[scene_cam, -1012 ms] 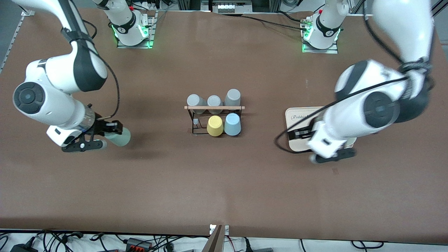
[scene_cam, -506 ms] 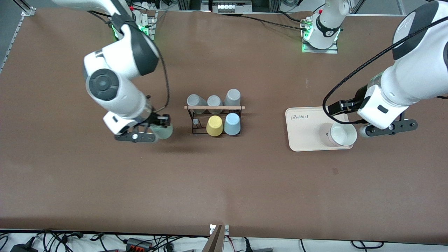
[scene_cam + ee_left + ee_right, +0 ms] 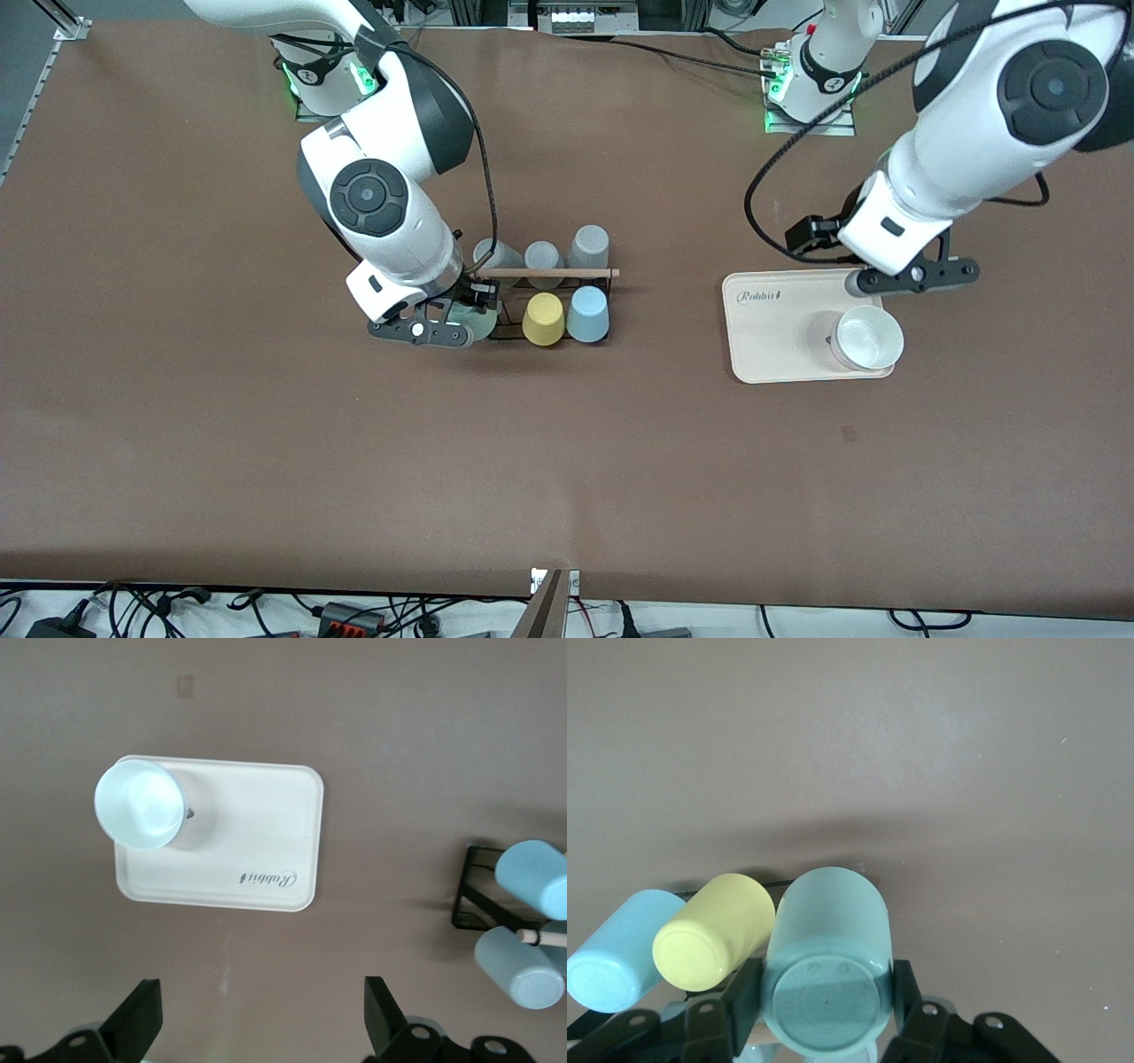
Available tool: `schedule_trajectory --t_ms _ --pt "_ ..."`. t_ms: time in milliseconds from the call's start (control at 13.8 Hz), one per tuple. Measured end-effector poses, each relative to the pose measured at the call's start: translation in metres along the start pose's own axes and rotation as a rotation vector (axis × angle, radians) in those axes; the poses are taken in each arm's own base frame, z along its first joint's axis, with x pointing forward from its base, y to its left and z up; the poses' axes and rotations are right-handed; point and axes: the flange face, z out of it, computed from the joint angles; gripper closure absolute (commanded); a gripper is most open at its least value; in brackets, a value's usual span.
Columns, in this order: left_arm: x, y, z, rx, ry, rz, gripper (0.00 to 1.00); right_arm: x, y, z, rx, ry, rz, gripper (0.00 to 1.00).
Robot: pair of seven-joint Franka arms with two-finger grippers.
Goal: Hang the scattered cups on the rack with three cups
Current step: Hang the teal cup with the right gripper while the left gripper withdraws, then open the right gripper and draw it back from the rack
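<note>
1. Two arms are over the table; the right gripper [image 3: 454, 321] is clamped on the pale mint green cup [image 3: 475, 322], its fingers pressed to the cup's two sides, at the end of the rack [image 3: 542, 303] toward the right arm's end of the table.
2. Seen from the right wrist, the mint cup [image 3: 826, 961] is held base toward the camera, just beside the yellow cup [image 3: 713, 931], with the light blue cup [image 3: 618, 949] next along.
3. On the rack's row nearer the front camera sit the yellow cup [image 3: 543, 318] and the light blue cup [image 3: 588, 314], both bottom-up.
4. Three grey cups [image 3: 589, 246] fill the row farther from that camera, under the wooden dowel [image 3: 549, 273].
5. Over the farther edge of the cream tray [image 3: 769, 330] hangs the left gripper [image 3: 912, 276], its fingers [image 3: 137, 1019] spread apart and holding nothing.
6. One white cup [image 3: 867, 338] stands mouth-up on the tray's corner nearer the front camera, toward the left arm's end of the table.
</note>
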Motion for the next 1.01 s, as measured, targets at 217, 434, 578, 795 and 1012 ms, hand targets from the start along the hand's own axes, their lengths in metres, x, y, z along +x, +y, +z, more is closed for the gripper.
schedule_trajectory --t_ms 217,434,578,795,1012 --pt "-0.006 -0.013 0.004 0.017 0.003 -0.025 0.0 -0.008 -0.014 0.019 -0.012 -0.021 -0.008 0.74" --pt "-0.001 -0.031 0.011 0.02 -0.009 -0.053 0.0 -0.014 -0.026 0.043 -0.032 -0.039 -0.014 0.72" --pt "-0.002 -0.032 0.008 0.02 -0.001 -0.036 0.0 -0.012 -0.026 0.058 -0.056 -0.042 -0.02 0.69" --pt "-0.001 -0.036 -0.012 0.003 0.044 -0.009 0.0 -0.009 -0.028 0.072 -0.057 -0.039 -0.022 0.57" --pt "0.002 -0.042 -0.022 -0.006 0.063 -0.011 0.0 -0.013 -0.036 0.081 -0.055 -0.039 -0.031 0.07"
